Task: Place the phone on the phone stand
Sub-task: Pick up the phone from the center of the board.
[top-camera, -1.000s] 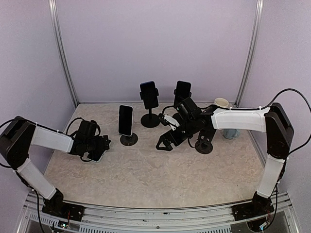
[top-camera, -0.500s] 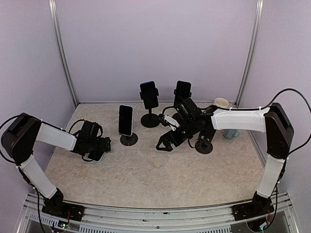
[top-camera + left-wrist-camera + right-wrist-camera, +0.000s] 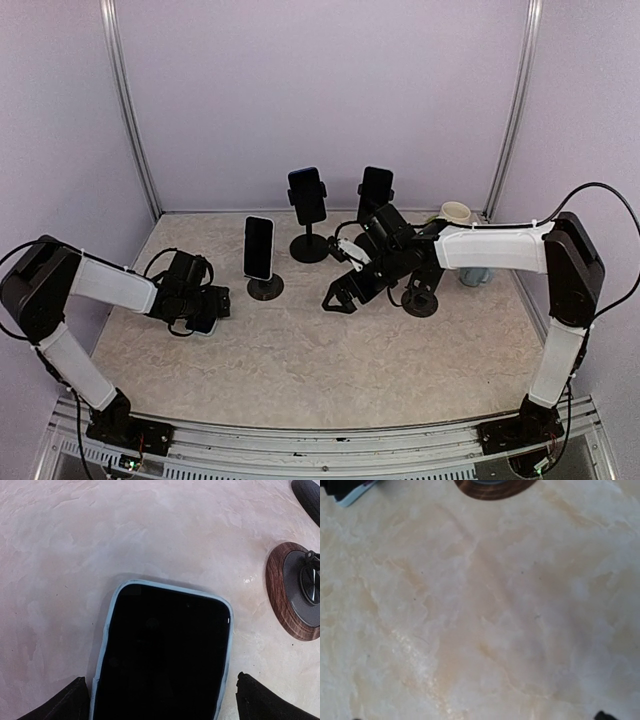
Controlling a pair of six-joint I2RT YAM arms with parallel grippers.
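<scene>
Straddling flat phone (image 3: 162, 655) on counter (image 3: 100, 530), left jaws released; right jaws released, empty; gripping, lifting, placing not yet done.

no readable text anywhere, phone (image 3: 162, 655) screen dark, no labels or brand marks legible

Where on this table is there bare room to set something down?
The near half of the table is bare, from the left gripper and right gripper forward to the near edge. The back is crowded with phone stands and a mug.
</scene>
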